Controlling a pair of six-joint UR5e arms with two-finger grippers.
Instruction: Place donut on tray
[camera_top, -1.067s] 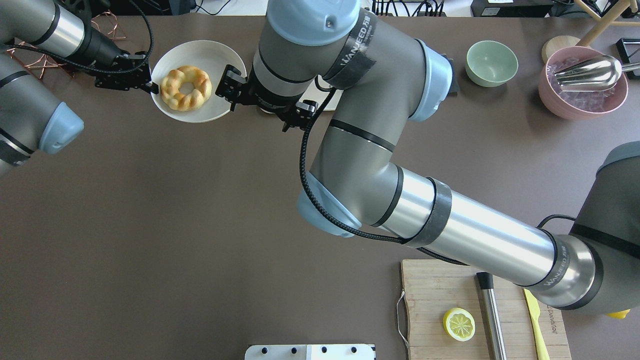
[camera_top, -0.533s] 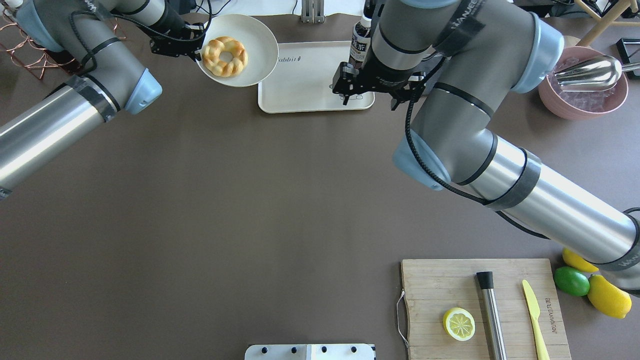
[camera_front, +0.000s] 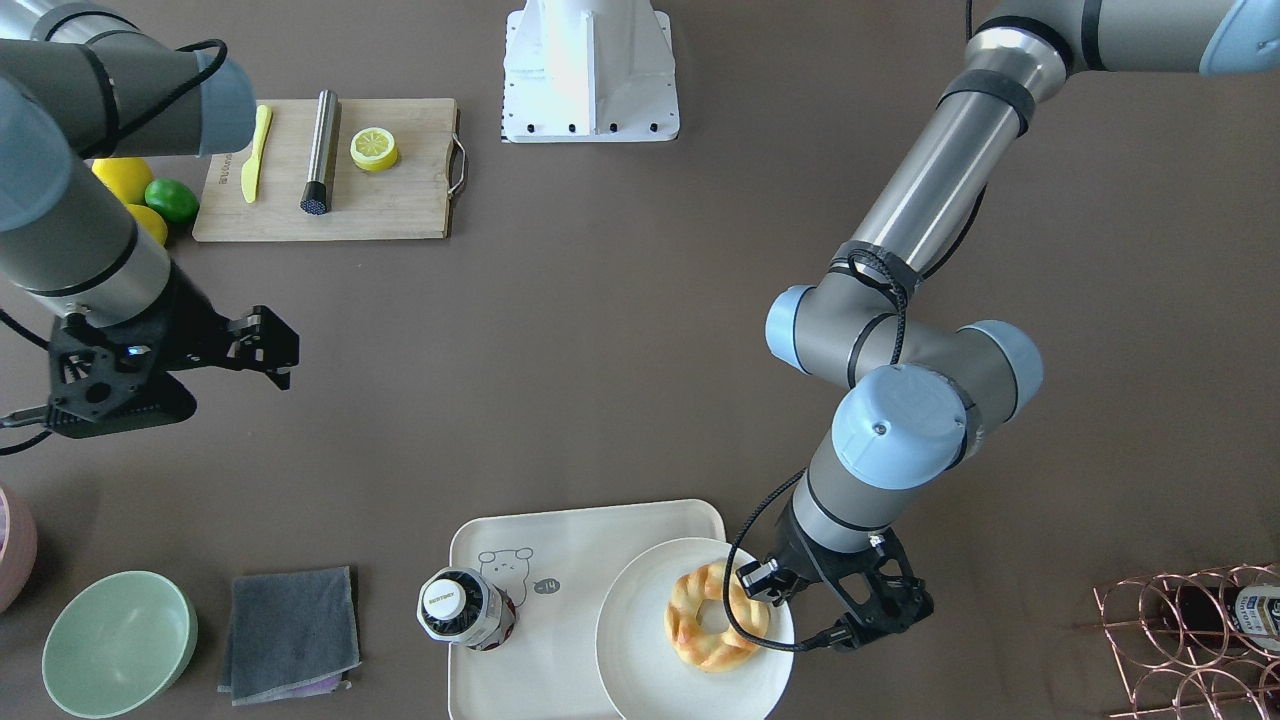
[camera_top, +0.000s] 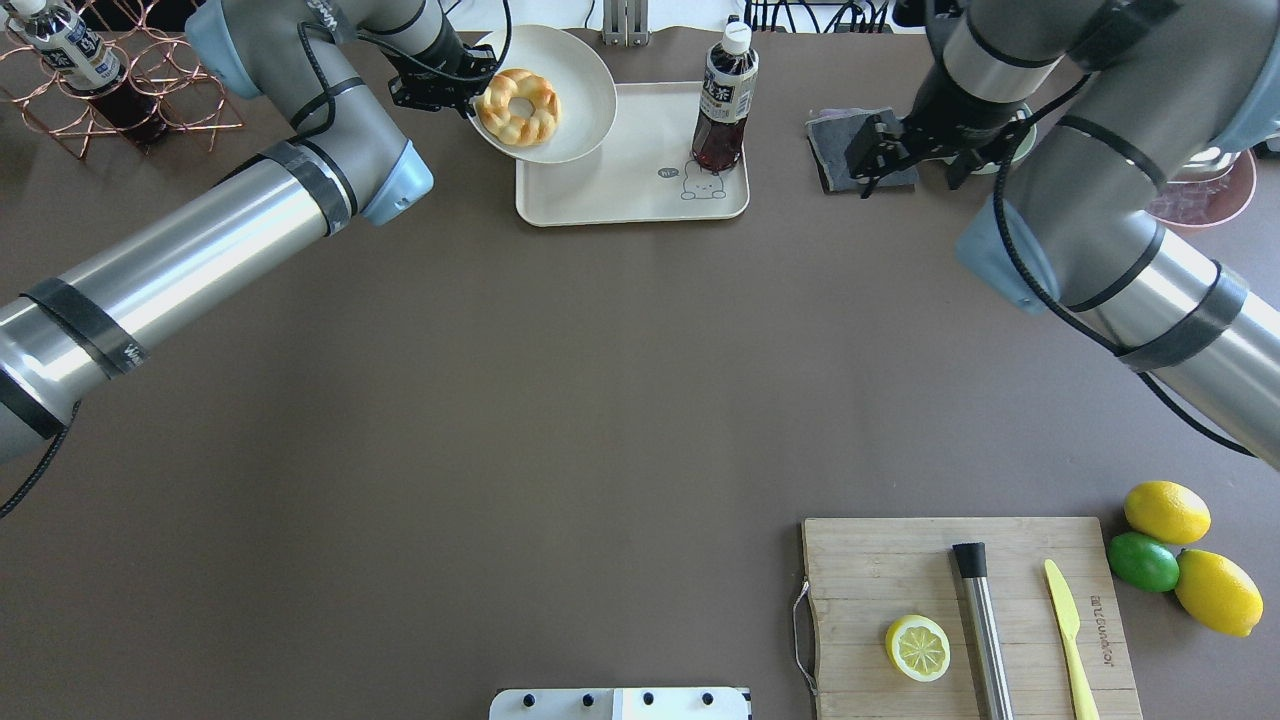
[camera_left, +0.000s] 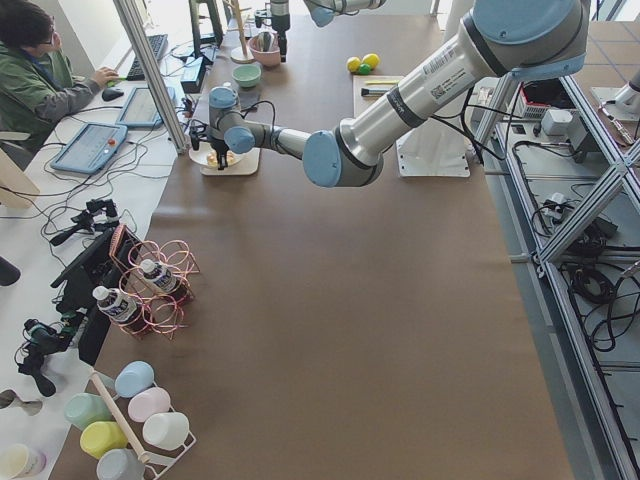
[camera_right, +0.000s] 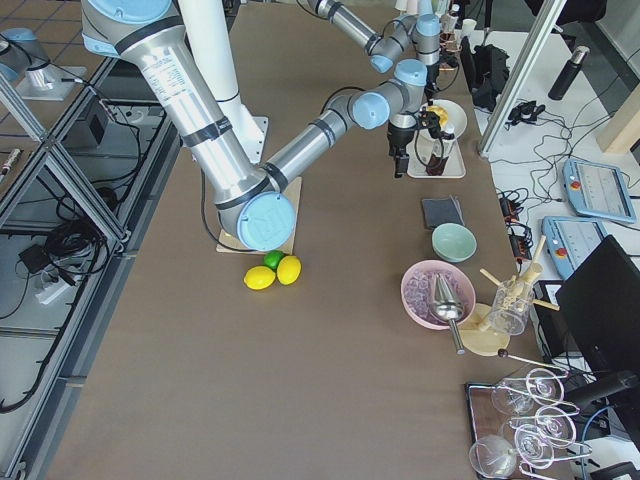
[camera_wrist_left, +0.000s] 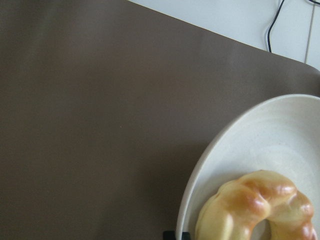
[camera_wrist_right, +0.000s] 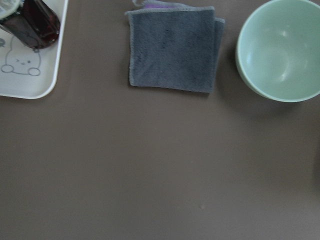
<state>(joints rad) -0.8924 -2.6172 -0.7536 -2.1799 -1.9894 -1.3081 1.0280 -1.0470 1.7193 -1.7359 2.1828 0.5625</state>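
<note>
The golden braided donut (camera_top: 500, 117) lies on a round off-white plate (camera_top: 583, 70). My left gripper (camera_top: 466, 93) is shut on the plate's left rim and holds it, tilted, over the far left corner of the cream tray (camera_top: 620, 190). In the front view the plate (camera_front: 640, 640) with the donut (camera_front: 690, 632) overlaps the tray (camera_front: 560, 540), with the left gripper (camera_front: 766, 585) on its rim. The left wrist view shows the rim (camera_wrist_left: 280, 130) and the donut (camera_wrist_left: 250, 200). My right gripper (camera_front: 278, 348) is open and empty, above bare table in front of the grey cloth (camera_top: 830, 140).
A dark tea bottle (camera_top: 722, 100) stands on the tray by the bear drawing. A green bowl (camera_wrist_right: 280, 50) sits beside the cloth (camera_wrist_right: 172, 47). A copper wire rack (camera_top: 150, 90) is far left. A cutting board (camera_top: 900, 570) with a lemon half is near right.
My left arm has carried the plate with the donut rightward, over the tray's corner. My right arm has drawn back to the right, from over the tray to above the bare table in front of the cloth.
</note>
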